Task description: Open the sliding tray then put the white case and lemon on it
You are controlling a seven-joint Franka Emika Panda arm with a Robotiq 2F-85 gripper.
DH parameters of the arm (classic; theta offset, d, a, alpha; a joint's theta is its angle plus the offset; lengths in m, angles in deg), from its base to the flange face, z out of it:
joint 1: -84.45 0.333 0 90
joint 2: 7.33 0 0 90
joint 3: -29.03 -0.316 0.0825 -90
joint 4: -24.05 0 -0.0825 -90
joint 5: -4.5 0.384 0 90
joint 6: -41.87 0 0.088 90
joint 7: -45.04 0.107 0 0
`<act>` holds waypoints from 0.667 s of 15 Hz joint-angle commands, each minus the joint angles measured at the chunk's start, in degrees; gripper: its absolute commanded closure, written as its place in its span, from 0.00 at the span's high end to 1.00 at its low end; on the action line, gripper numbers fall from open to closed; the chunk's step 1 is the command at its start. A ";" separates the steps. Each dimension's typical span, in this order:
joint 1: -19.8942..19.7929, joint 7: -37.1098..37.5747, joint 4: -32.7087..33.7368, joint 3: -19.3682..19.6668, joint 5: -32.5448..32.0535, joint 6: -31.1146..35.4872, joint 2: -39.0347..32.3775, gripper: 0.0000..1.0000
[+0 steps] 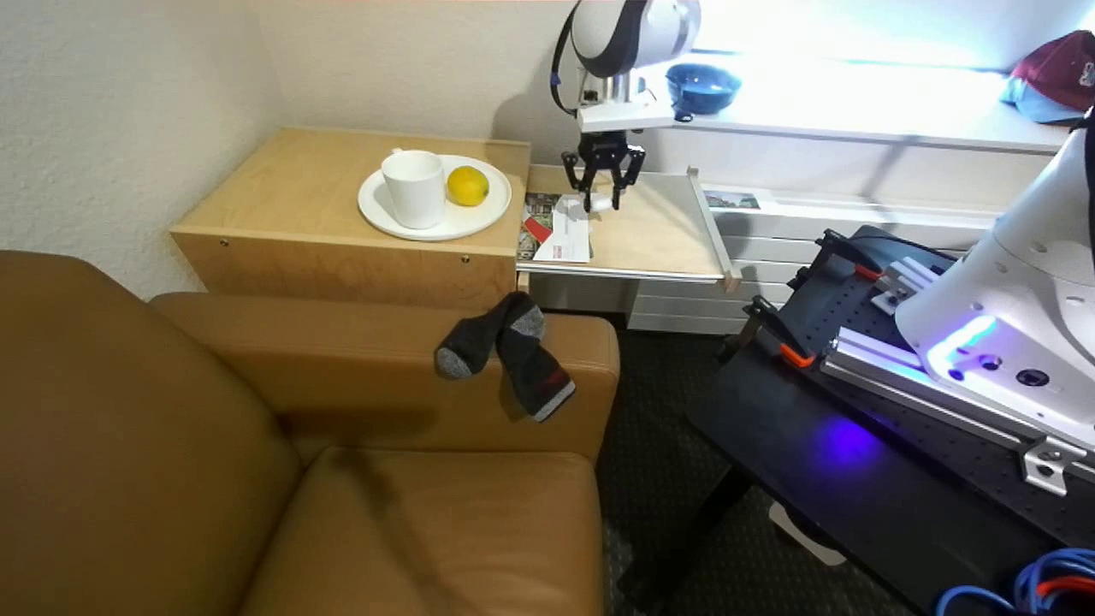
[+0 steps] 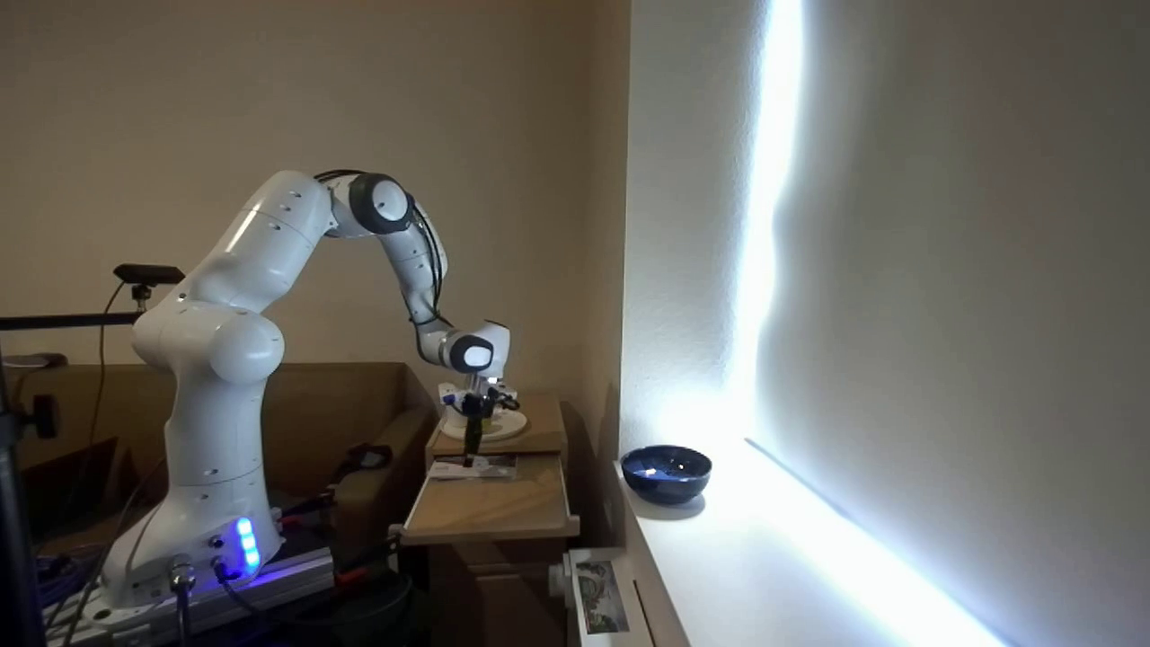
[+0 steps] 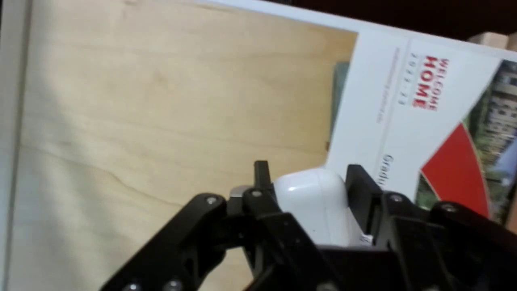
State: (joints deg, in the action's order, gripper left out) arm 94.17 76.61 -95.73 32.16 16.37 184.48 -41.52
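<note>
The white case [image 3: 311, 206] is held in the gripper [image 1: 602, 205], low over the sliding tray [image 1: 654, 231] and out beyond the tabletop [image 1: 282, 188], roughly opposite the middle of its tray-side edge. In the wrist view it is flanked closely on both sides by the gripper, which is therefore judged to be clenched on it; whether any weight is borne by the tray cannot be made out.

The first step can be counted as done: in both exterior views the tray is seen drawn well out past that edge. The second is judged to be nearly finished, only a further carry over the tray, and then the release, being left. Leaflets [image 1: 566, 239] are spread on the tray along the same edge, close under or beside the case, so a tilted landing could be caused by their border.

The third step is not yet begun. The lemon [image 1: 468, 186] is seen on the white plate [image 1: 458, 224], near the tray-side edge and about midway between its two corners, with a white mug [image 1: 414, 190] stood just beside it, away from the tray. A fresh grasp, kept clear of the mug, and a short carry across that edge are judged to be left
</note>
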 commanded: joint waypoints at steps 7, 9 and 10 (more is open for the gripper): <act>-6.64 7.34 -21.74 1.25 13.31 25.89 0.93 0.25; -8.74 6.98 -20.75 -0.50 16.06 27.34 0.22 0.25; -9.86 6.74 -20.44 -1.45 17.41 27.96 0.26 0.25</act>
State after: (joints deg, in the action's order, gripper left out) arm 88.33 83.43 -116.34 34.18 30.31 209.15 -39.02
